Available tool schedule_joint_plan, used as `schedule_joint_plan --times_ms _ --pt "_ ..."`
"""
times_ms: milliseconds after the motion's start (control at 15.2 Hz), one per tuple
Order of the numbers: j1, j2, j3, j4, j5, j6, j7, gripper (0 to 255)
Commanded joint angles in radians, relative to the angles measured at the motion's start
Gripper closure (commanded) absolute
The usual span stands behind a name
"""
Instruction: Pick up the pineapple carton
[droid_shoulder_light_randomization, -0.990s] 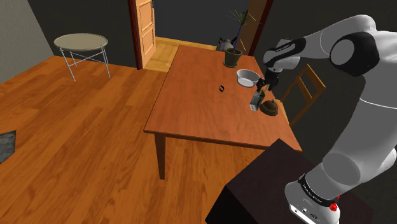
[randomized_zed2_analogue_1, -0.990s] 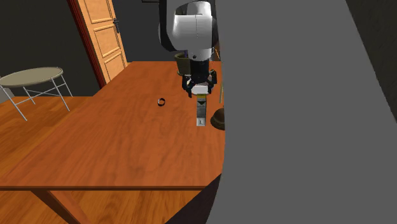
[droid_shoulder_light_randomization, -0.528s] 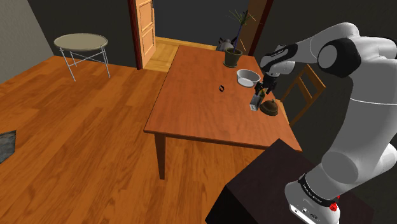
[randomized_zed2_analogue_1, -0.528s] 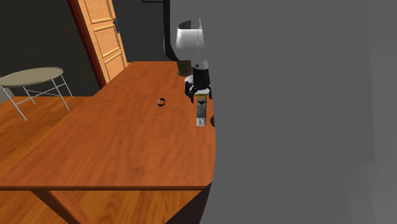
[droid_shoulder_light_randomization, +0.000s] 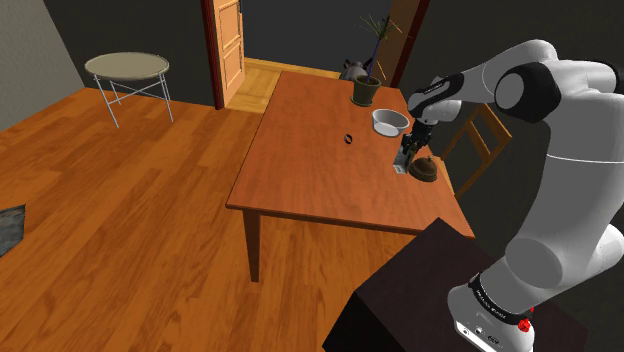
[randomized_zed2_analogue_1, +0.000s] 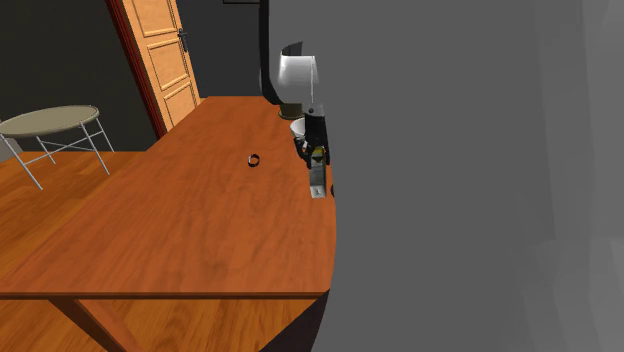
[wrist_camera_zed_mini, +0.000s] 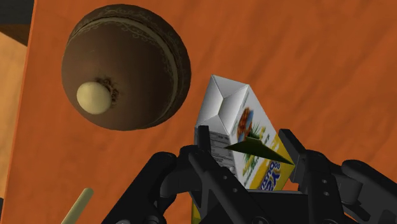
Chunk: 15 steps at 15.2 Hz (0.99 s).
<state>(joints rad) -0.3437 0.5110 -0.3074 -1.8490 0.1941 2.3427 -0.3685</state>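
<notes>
Carton (wrist_camera_zed_mini: 238, 127) apparently clasped in gripper (wrist_camera_zed_mini: 248, 154), brown domed pot (wrist_camera_zed_mini: 137, 63) just beside it.

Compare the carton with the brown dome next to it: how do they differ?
Shape: the carton is a box with a folded ridge top; the brown dome is round with a knob on top.
Colour: the carton is white with yellow and blue print; the dome is brown with a lighter patterned band, its knob cream.
Position: in the shoulder view the carton lies on its side, the dome upright.
Both are side by side on the table.
</notes>
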Motion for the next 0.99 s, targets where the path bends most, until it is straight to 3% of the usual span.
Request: schedule_joint_plan --times_ms 0,330,924 --pt "0.001 0.003 0.002 -0.002 0.001 0.001 0.000 255" --pt "0.002 0.002 0.002 0.001 0.000 -0.002 0.001 255" --pt "0.015 -0.072 -0.017 0.020 -0.031 -0.093 0.020 255"
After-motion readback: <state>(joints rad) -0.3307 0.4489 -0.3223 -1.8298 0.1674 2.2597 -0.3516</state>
